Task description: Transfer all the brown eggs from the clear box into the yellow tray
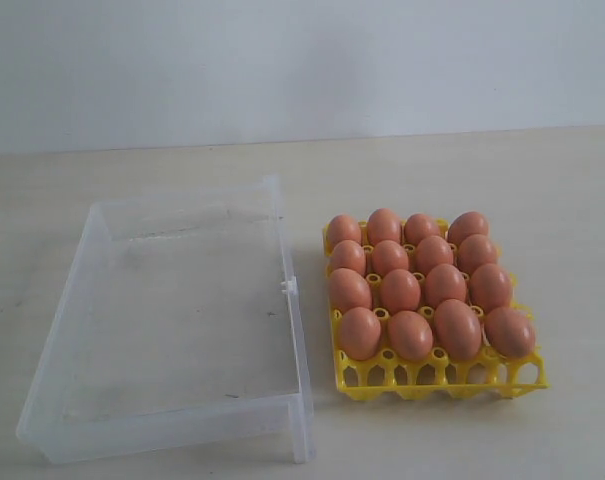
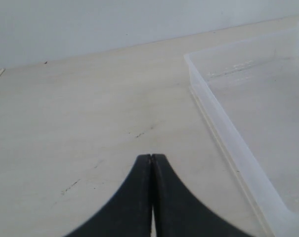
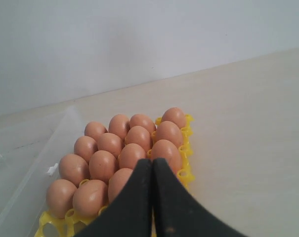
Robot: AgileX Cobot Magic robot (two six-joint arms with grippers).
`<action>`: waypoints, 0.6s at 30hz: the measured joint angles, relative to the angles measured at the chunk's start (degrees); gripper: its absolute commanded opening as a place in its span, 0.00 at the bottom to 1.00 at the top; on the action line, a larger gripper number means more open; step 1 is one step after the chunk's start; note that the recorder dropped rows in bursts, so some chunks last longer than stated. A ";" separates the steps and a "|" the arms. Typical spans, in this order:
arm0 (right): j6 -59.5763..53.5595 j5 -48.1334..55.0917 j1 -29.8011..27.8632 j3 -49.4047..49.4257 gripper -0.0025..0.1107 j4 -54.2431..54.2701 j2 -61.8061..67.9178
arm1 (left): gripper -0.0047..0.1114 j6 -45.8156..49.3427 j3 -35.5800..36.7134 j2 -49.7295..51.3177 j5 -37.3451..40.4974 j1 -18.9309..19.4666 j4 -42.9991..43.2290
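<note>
Several brown eggs (image 1: 400,290) fill the cells of the yellow tray (image 1: 442,378) on the right of the exterior view. To its left lies the clear box (image 1: 297,330), with no egg in it. Neither arm shows in the exterior view. In the right wrist view my right gripper (image 3: 152,160) is shut with nothing held, hanging over the near side of the tray (image 3: 185,174) and its eggs (image 3: 103,165). My left gripper (image 2: 151,156) is shut and empty above bare table, beside a corner of the clear box (image 2: 223,123).
A pale wooden table (image 1: 542,190) carries both containers. A white wall (image 1: 302,60) runs along its far edge. The small clip (image 1: 288,286) on the box's side faces the tray.
</note>
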 measured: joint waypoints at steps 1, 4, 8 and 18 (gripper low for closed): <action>0.00 0.00 -0.25 0.00 0.02 0.00 0.00 | 0.04 0.00 0.00 0.00 0.00 0.00 0.00; 0.00 0.00 -1.19 0.00 0.02 0.00 0.00 | 0.04 0.00 0.00 0.00 0.00 0.00 0.00; 0.00 0.00 -2.30 0.00 0.02 0.00 0.00 | 0.04 0.00 0.00 0.00 0.00 0.00 0.00; -0.20 0.09 -5.33 0.00 0.02 0.00 0.00 | 0.04 0.00 0.00 0.00 0.00 0.00 0.00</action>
